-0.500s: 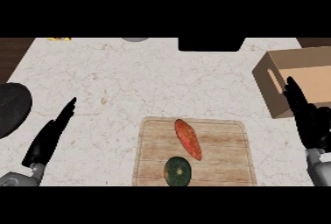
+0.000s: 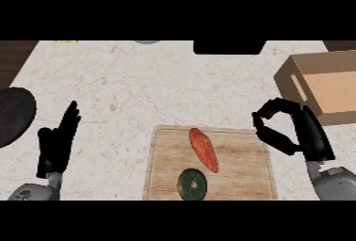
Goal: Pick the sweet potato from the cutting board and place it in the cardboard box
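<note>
The sweet potato (image 2: 204,149) lies on the cutting board (image 2: 243,155), at the board's far edge, about midway across, long axis running from the far edge toward the near edge with a slight slant. Nothing touches it. Just nearer than it on the same board sits a round dark green item (image 2: 191,184), apart from the potato's near tip.

The right hand (image 2: 299,134) hovers at the board's far right corner, beside the potato but clear of it. Its fingers curl in toward the thumb, closed around nothing. The left hand (image 2: 57,143) shows well to the left of the board, over the pale worktop (image 2: 139,84), fingers straight and together, pointing away, holding nothing.

The cardboard box (image 2: 295,82) stands open beyond the board's right side, past the right hand. A black round dish (image 2: 12,115) sits far left of the board, and a black block (image 2: 230,47) lies well beyond the board's far edge.
</note>
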Motion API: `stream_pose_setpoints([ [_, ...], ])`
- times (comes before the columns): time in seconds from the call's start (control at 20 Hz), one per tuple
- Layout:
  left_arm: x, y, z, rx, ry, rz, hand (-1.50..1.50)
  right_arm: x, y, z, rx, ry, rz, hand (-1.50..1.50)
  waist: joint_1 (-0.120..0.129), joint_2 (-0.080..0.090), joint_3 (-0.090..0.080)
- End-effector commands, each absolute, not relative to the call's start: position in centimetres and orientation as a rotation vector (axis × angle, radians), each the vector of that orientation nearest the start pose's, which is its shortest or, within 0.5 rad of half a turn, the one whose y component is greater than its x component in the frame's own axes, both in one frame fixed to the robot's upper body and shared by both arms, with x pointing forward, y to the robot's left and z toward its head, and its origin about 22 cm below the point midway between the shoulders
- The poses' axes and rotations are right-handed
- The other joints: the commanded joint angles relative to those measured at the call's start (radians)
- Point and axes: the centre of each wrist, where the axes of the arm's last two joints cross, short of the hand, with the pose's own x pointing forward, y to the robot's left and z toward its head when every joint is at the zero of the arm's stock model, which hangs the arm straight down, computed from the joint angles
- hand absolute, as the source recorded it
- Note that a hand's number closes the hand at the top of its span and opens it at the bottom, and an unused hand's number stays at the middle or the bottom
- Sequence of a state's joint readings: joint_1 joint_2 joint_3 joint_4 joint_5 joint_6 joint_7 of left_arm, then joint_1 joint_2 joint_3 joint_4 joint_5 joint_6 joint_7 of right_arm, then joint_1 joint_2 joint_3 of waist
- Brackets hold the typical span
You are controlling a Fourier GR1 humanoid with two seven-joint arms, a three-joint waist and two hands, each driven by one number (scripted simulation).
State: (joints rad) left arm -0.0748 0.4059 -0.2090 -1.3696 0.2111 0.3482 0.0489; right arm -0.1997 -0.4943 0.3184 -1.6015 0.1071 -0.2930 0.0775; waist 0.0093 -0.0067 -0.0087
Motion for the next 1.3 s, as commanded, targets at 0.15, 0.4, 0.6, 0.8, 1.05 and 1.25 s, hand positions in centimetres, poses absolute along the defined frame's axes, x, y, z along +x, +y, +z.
stream_pose_setpoints([
  [0.15,24.9,28.3,-2.3,0.297,-1.374,0.041,0.00,23.4,-21.5,5.5,-0.631,-1.827,0.568,-1.50,-0.014,0.003,0.008],
  [0.4,25.9,28.1,-3.1,0.308,-1.384,0.066,0.00,21.7,-21.9,8.3,-0.702,-1.653,0.789,-1.50,-0.020,0.004,0.007],
  [0.6,25.9,26.7,-2.6,0.305,-1.392,0.083,0.00,21.6,-22.1,14.1,-0.688,-1.510,0.862,-1.50,-0.016,0.003,0.007],
  [0.8,25.8,28.2,-3.0,0.305,-1.366,0.068,0.00,22.1,-20.3,16.9,-0.655,-1.399,0.943,-1.50,-0.009,0.006,0.006],
  [1.05,26.1,25.9,-2.7,0.296,-1.390,0.046,0.00,23.2,-15.5,17.4,-0.643,-1.288,1.061,-1.50,0.005,0.006,0.007],
  [1.25,26.3,27.6,-3.4,0.315,-1.381,0.056,0.00,23.4,-13.9,16.7,-0.643,-1.191,1.121,-1.50,-0.003,0.007,0.008],
])
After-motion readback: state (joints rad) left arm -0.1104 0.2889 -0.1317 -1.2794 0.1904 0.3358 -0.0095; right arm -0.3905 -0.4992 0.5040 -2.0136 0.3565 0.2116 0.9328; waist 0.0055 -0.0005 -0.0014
